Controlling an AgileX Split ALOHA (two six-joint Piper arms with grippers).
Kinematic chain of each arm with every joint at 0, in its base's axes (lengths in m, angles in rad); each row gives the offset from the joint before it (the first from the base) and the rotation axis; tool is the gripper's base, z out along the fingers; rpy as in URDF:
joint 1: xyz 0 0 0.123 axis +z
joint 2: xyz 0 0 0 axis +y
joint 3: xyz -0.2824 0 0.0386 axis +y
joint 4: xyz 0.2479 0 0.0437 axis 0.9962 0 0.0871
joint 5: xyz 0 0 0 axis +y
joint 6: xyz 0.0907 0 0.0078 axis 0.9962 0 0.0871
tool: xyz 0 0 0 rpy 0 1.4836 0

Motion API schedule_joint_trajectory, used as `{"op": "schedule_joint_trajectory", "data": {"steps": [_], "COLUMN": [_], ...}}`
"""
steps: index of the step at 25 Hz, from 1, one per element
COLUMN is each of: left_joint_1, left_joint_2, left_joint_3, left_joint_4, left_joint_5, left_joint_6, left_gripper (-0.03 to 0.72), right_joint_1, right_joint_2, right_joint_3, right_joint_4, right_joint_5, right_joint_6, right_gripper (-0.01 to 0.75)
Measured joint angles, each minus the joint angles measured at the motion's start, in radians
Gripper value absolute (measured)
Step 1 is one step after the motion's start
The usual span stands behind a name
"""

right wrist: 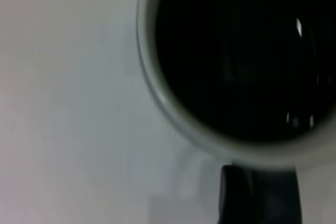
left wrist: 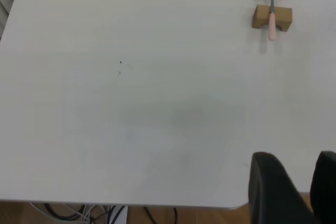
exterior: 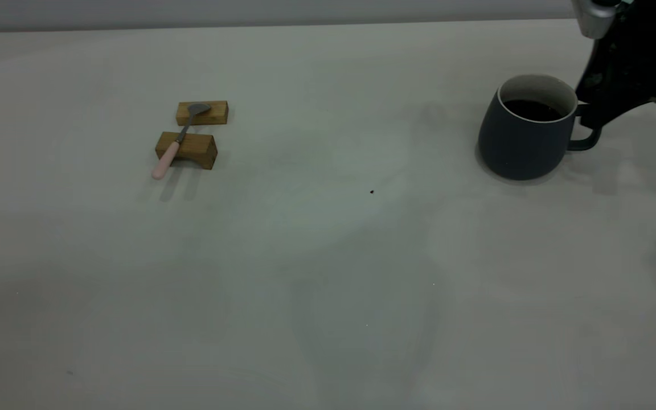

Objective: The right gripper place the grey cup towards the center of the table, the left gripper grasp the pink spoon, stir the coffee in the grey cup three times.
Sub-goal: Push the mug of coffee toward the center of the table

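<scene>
Here the right gripper (exterior: 590, 117) sits at the grey cup (exterior: 524, 136) handle, jaw state indiscernible; ideally clamp the loop between the jaws, slide level.

A pale desk (exterior: 328, 285) is filling nearly all of the exterior view, with soft shadows lying across it. A grey wall (exterior: 248, 11) is running behind its far edge. Beneath the near edge, dark cables (left wrist: 100, 214) are hanging over a brownish floor (left wrist: 199, 216).
</scene>
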Motion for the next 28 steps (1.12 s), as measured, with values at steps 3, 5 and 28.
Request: {"op": "schedule_joint_trajectory", "data": {"steps": [3, 5, 28], "left_joint_1": [0.0, 0.0, 0.0], "left_joint_2": [0.0, 0.0, 0.0], "left_joint_3": [0.0, 0.0, 0.0], "left_joint_4": [0.0, 0.0, 0.0], "left_joint_5": [0.0, 0.0, 0.0], "left_joint_6": [0.0, 0.0, 0.0], "left_gripper": [0.26, 0.26, 0.26], "right_joint_1": [0.018, 0.043, 0.375], "right_joint_2": [0.015, 0.026, 0.047], "right_joint_3": [0.0, 0.0, -0.001], "right_joint_4": [0.032, 0.039, 0.317], "right_joint_5": [-0.006, -0.016, -0.222], "right_joint_6": [-0.051, -0.063, -0.058], "right_gripper": [0.491, 0.491, 0.491]}}
